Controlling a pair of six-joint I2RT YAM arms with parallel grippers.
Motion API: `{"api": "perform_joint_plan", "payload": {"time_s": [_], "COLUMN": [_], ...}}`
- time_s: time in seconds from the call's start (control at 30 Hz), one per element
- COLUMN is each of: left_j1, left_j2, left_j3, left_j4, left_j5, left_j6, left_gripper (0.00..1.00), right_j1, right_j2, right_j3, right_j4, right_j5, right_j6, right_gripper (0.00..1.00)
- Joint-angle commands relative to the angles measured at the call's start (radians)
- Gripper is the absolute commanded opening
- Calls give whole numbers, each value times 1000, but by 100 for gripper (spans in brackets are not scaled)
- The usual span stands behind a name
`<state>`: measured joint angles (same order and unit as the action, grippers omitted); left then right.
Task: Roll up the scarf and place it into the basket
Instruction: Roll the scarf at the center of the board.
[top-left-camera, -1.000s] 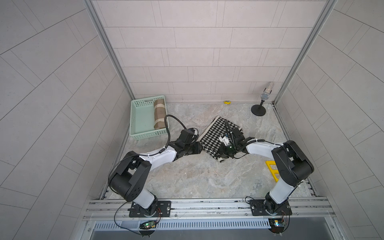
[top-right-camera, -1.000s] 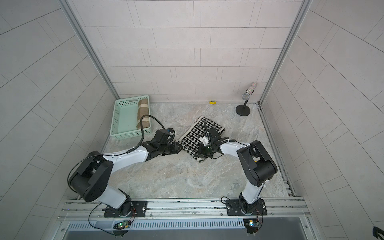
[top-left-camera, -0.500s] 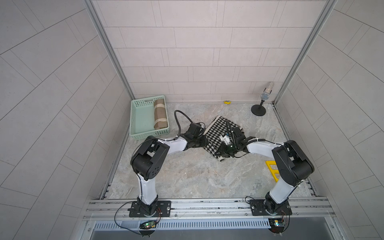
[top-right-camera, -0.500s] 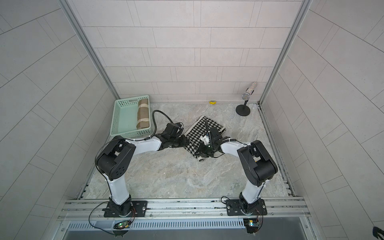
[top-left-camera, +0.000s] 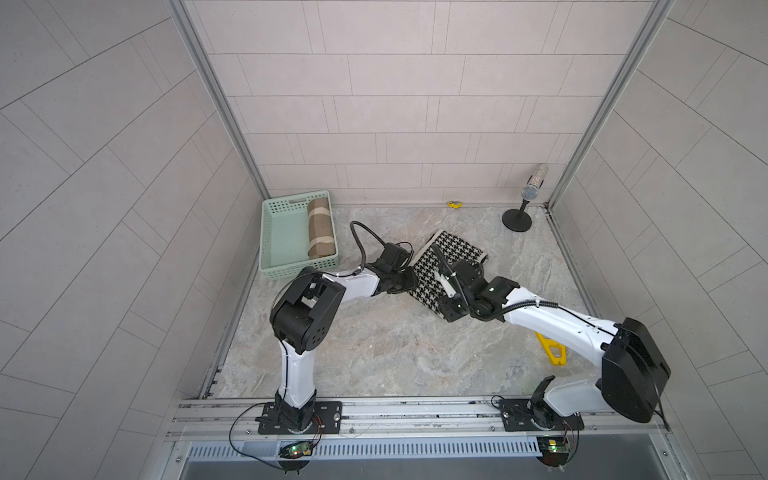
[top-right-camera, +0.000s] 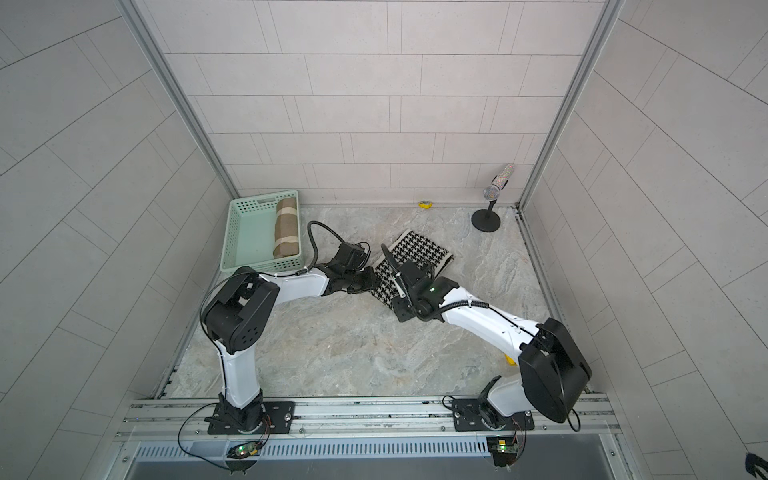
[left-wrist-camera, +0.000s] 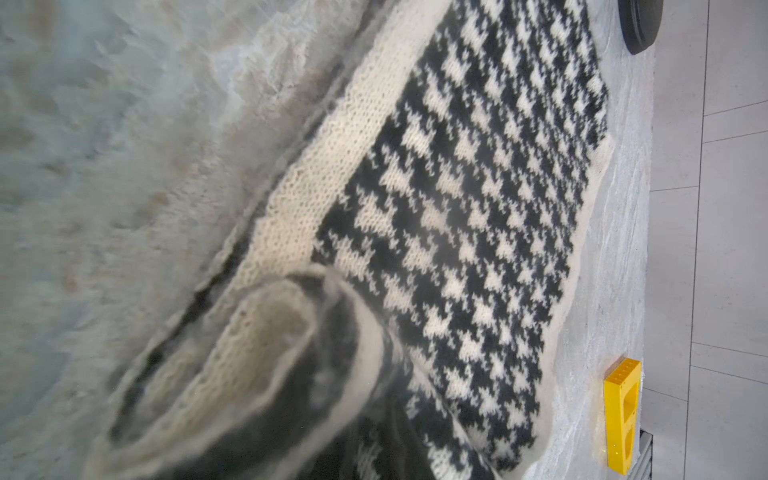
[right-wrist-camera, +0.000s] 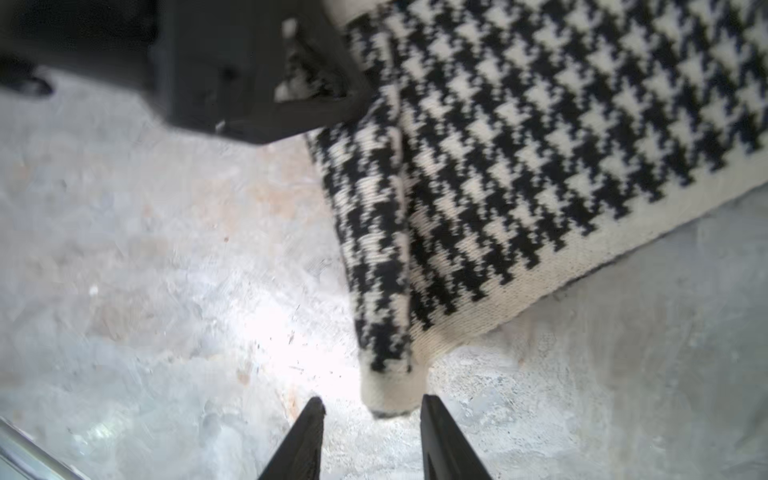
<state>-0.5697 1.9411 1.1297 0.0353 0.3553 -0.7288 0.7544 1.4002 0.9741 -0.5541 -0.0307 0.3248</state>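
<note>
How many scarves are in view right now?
2. A brown rolled scarf lies inside the green basket. A black-and-white checked scarf lies on the table, partly rolled at one end. No others are visible, and nothing suggests a hidden one.

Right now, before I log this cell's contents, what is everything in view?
houndstooth scarf: one, black and white, mid-table, near edge rolled
basket: one, mint green, back left corner of the table
rolled scarf: one, brown with pale stripes, inside the basket
microphone: one, glittery, on a black stand, back right corner
small object: one, yellow, by the back wall; too small to identify
block: one, yellow, partly under the right arm
table: one, grey marbled
left gripper: one, black, at the roll's end; grip unclear
right gripper: one, black, open, at the roll's other end
</note>
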Motion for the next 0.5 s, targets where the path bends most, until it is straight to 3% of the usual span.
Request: {"api": "perform_joint_plan", "payload": {"time_s": [0.0,0.13,0.47], "left_j1": [6,6,7], "left_j2": [36,37,63], "left_j3": [18,21,56], "left_j4": [-49,-56,-84], "left_j5": [-10,-5,12], "left_j6": [-32,-30,-24], "left_gripper": [18,18,18], "right_j1": [74,71,-20], "right_j2": [-3,81,283], "right_j3": [8,34,81], "right_j4": [-47,-50,15], "right_j5": [178,236,244], "right_j6": [-98,-81,-142], "right_gripper": [37,33,27]}}
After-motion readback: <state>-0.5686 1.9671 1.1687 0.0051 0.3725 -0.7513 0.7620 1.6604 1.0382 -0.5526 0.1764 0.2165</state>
